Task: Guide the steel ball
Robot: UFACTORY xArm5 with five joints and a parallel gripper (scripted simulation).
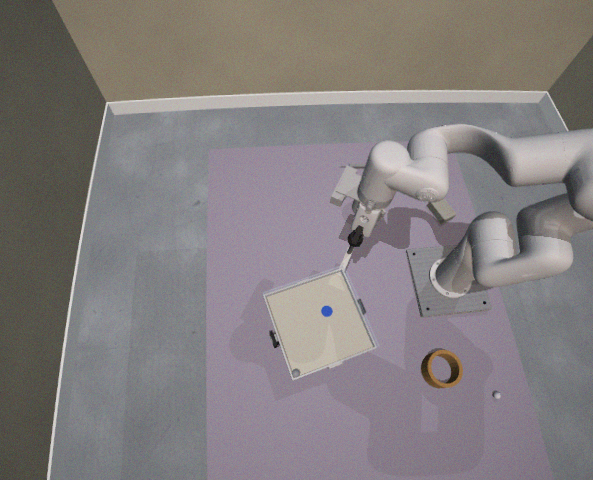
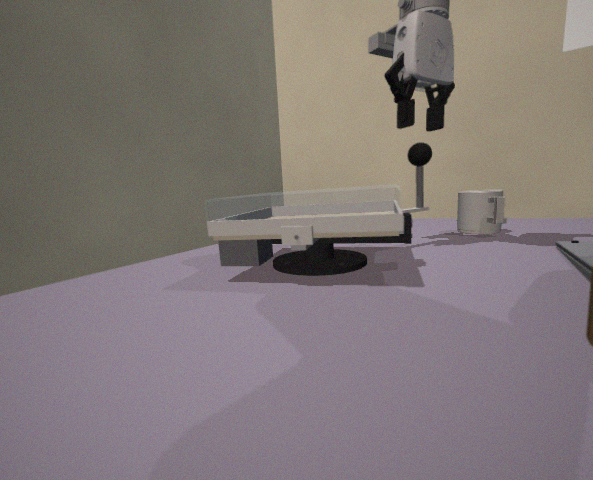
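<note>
The gripper point(image 2: 420, 113) is held released and empty directly above the black knob point(image 2: 419, 153) of the plate's lever, apart from it. The clear-lidded plate point(image 1: 291, 330) is seen level on its pedestal, the steel ball point(image 1: 296, 372) lodged in a corner, well apart from the blue spot point(image 1: 326, 311)

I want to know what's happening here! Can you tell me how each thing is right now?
Claw: open, empty, right above the knob.
Knob: upright, untouched.
Plate: about level, lid on.
Steel ball: in a corner, off the spot.
Blue spot: uncovered.
Mug: upright.
Orange ring: lying apart from the plate.
</note>
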